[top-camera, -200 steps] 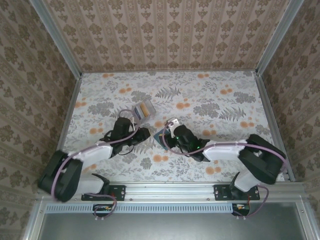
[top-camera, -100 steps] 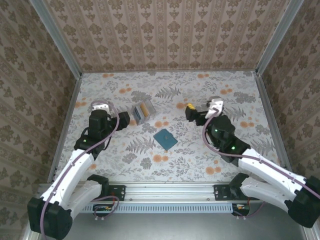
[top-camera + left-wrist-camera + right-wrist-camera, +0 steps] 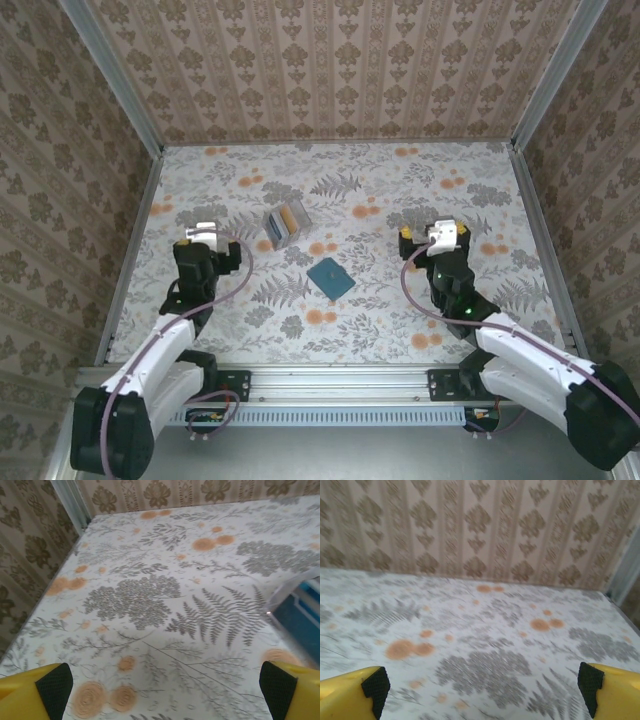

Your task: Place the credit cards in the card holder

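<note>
Top external view: floral-print table (image 3: 400, 190), closed in on three sides by patterned walls (image 3: 330, 70). The card holder (image 3: 287, 222) stands left of centre frame, on the upper middle of the table. It is clear plastic and sits slightly askew to the table edges. The yellow-orange card (image 3: 291, 214) sits upright in one slot, toward the holder's right end. A darker bluish sliver beside it, toward the left end, is probably the blue card (image 3: 277, 227); it is too small in this view to be sure. A teal wallet (image 3: 330, 277) lies flat at centre frame, below and to the right of the holder, near it but not touching.

The left gripper (image 3: 205, 238) is at the left of the frame, lower left of the holder and apart from it. The right gripper (image 3: 435, 234) is at the right of the frame, well apart from both wallet and holder. Neither touches any object.

Left wrist view: the left gripper (image 3: 164, 695) has its jaws spread wide. Its yellow fingertips (image 3: 50, 686) with black pads sit at the two bottom corners, with only bare table between them. A clear corner of the card holder (image 3: 287, 590) enters at the right edge, with blue showing inside it.

Right wrist view: the right gripper (image 3: 484, 690) has its jaws released just as wide, fingertips (image 3: 594, 687) at the bottom corners, grasping nothing. Table and wall lie ahead.
</note>
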